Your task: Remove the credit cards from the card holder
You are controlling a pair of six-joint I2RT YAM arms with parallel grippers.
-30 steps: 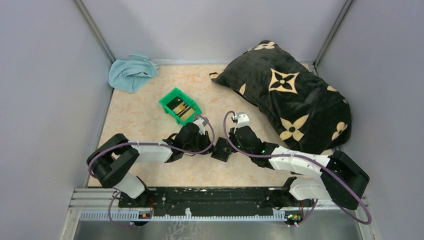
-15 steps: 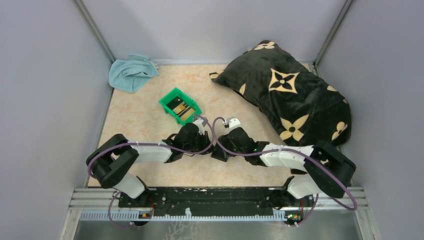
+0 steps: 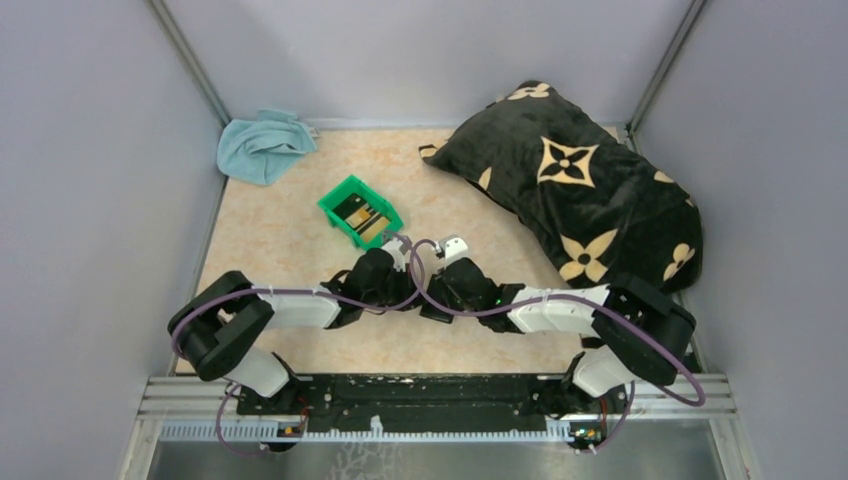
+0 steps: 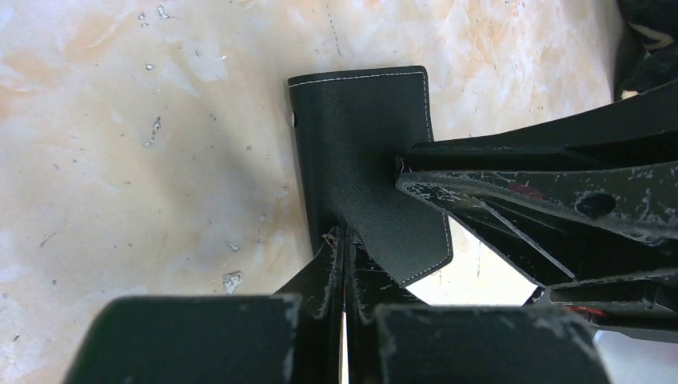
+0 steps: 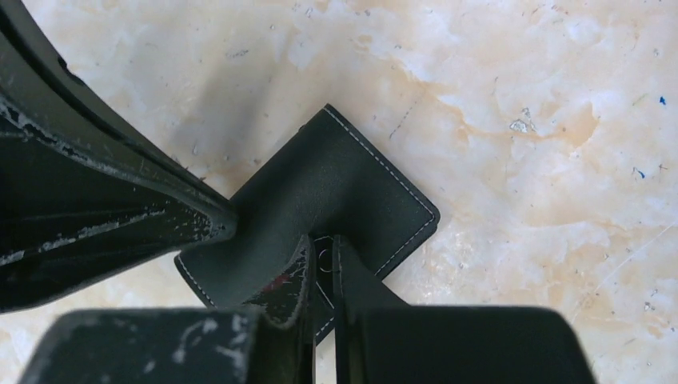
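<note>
Overhead, both arms fold in to meet mid-table, and what sits between them is almost lost under the black wrists. The left wrist camera clears it up: the left gripper is clamped tight on the near edge of the flat black leather card holder with white stitching, which lies on the pale marbled tabletop and stays flat at the fingertips. The right arm's fingers come in from the side over its right edge. In the right wrist view, the right gripper is closed near the middle of the same holder, fingers nearly together, leather creased between them. Both close-ups show only the outer face, so what is inside cannot be told. Only the top view catches the rest: dark credit cards with gold markings lying in the small green plastic bin just beyond the left wrist, a crumpled light-blue cloth in the far left corner, and a big black pillow with tan flowers on the right.
</note>
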